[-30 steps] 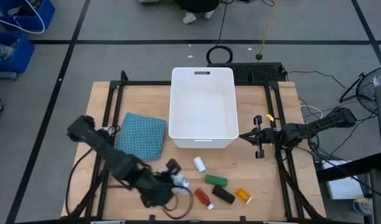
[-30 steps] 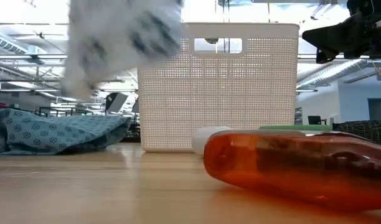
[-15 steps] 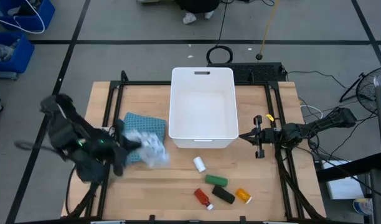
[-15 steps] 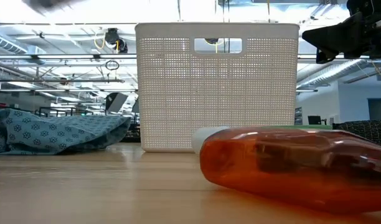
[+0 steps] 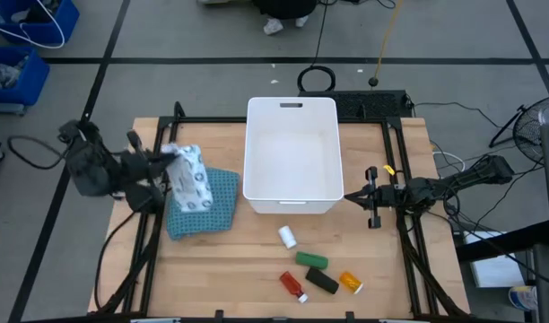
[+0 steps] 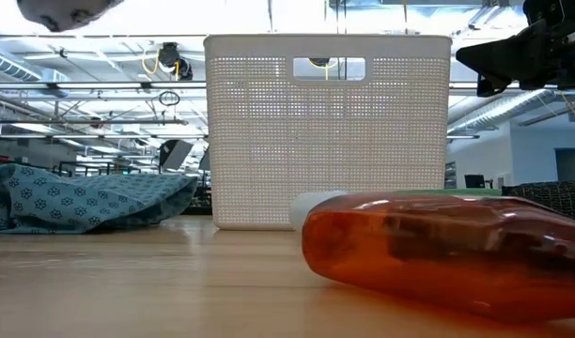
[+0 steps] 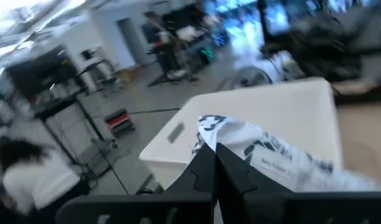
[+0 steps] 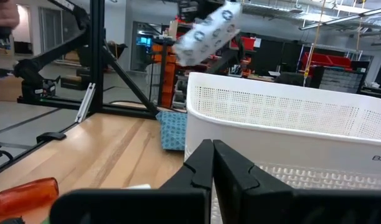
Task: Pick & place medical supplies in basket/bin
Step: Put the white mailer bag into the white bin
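Packet (image 5: 190,176) in left jaws (image 5: 167,168), airborne overhead

The counter (image 5: 212,260) is smooth wood. The bin (image 5: 292,193) is white plastic. The cloth (image 5: 212,211) looks soft. The orange bottle (image 6: 438,249) is shiny.

Dark printing visible on the white printed flat packet (image 7: 265,152), but nothing on it legible; a line of small lettering in the left wrist view, perhaps words, too blurred to make out. Same packet in the high view (image 5: 189,177) and right wrist view (image 8: 209,28): only dark blotches of pattern. No readable label on the red bottle (image 6: 447,249). No other text, number or sign readable, except "BA" on the bin in the right wrist view, cut off by the frame.
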`<state>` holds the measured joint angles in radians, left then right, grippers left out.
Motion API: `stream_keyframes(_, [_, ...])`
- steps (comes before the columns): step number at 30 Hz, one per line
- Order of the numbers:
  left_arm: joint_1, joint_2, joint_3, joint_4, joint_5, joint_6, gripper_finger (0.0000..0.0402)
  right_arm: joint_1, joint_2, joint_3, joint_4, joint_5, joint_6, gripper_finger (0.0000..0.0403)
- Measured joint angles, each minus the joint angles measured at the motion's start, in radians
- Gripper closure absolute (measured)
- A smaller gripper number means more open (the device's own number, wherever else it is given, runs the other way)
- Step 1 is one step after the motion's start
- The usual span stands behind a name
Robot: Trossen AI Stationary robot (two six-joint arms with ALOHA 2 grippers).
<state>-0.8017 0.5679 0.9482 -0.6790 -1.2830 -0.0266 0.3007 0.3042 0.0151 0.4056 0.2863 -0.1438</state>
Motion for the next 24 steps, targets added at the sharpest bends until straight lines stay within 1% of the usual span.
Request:
stream_keyframes(3, [0.033, -0.088, -0.084, 0.098, -0.002, 0.026, 0.0401, 0.0, 0.0, 0.0, 0.0, 0.0, -0.013, 0.0402])
stream_keyframes(6, [0.07, -0.136, -0.158, 0.229, 0.07, 0.111, 0.0401, 0.0, 0.0, 0.0, 0.0, 0.0, -0.027, 0.0402])
stream_keyframes(9, [0.107, -0.167, -0.191, 0.361, 0.105, 0.208, 0.0401, 0.0, 0.0, 0.0, 0.001, 0.0, -0.033, 0.0402])
stream_keyframes(12, [0.147, -0.171, -0.195, 0.468, 0.131, 0.262, 0.0401, 0.0, 0.0, 0.0, 0.0, 0.0, -0.033, 0.0402])
stream_keyframes(15, [0.199, -0.146, -0.192, 0.69, 0.171, 0.364, 0.0401, 0.0, 0.0, 0.0, 0.0, 0.0, -0.033, 0.0402])
stream_keyframes(17, [0.233, -0.115, -0.186, 0.833, 0.227, 0.447, 0.0401, 0.0, 0.0, 0.0, 0.001, 0.0, -0.033, 0.0402])
stream_keyframes(18, [0.249, -0.095, -0.171, 0.869, 0.263, 0.477, 0.0401, 0.0, 0.0, 0.0, 0.0, 0.0, -0.033, 0.0402])
stream_keyframes(20, [0.285, -0.045, -0.119, 0.881, 0.305, 0.5, 0.0401, 0.0, 0.0, 0.0, 0.001, 0.0, -0.04, 0.0402])
stream_keyframes(22, [0.329, 0.025, -0.051, 0.841, 0.309, 0.497, 0.0401, 0.0, 0.0, 0.0, 0.001, 0.0, -0.054, 0.0402])
stream_keyframes(24, [0.385, 0.109, 0.03, 0.772, 0.347, 0.478, 0.0401, 0.0, 0.0, 0.0, 0.001, 0.0, -0.058, 0.0402])
